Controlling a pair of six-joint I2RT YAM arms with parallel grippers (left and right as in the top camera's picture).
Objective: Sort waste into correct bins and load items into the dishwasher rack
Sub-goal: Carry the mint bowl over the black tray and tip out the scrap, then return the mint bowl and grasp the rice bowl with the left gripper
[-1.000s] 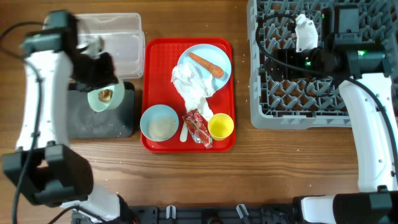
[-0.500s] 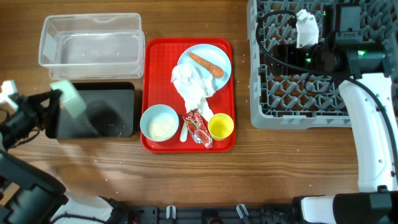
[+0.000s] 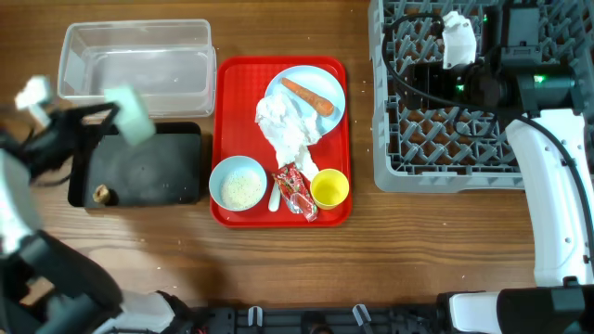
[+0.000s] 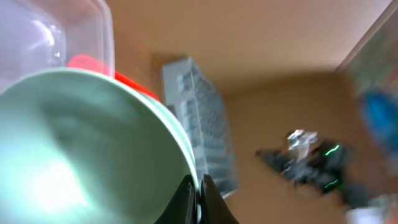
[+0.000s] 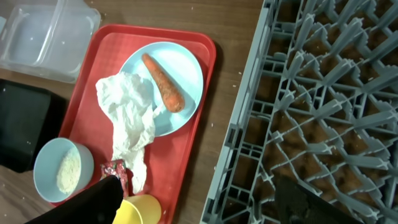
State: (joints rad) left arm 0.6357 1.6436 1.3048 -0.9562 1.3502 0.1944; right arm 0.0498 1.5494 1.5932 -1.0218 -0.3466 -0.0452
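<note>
Wood desk (image 3: 445,241) | left gripper (image 4: 198,196) clamped on bowl (image 4: 81,143) rim, left edge | scrap (image 3: 100,194) in black tray (image 3: 148,167) | right gripper (image 5: 198,186) spread over rack (image 3: 445,139)

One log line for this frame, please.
left gripper: shut on light-blue bowl | brown scrap: in black tray | right gripper: open, above dishwasher rack

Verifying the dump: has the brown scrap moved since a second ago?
Yes: the scrap went from the bowl into the black tray, near its lower-left corner.
</note>
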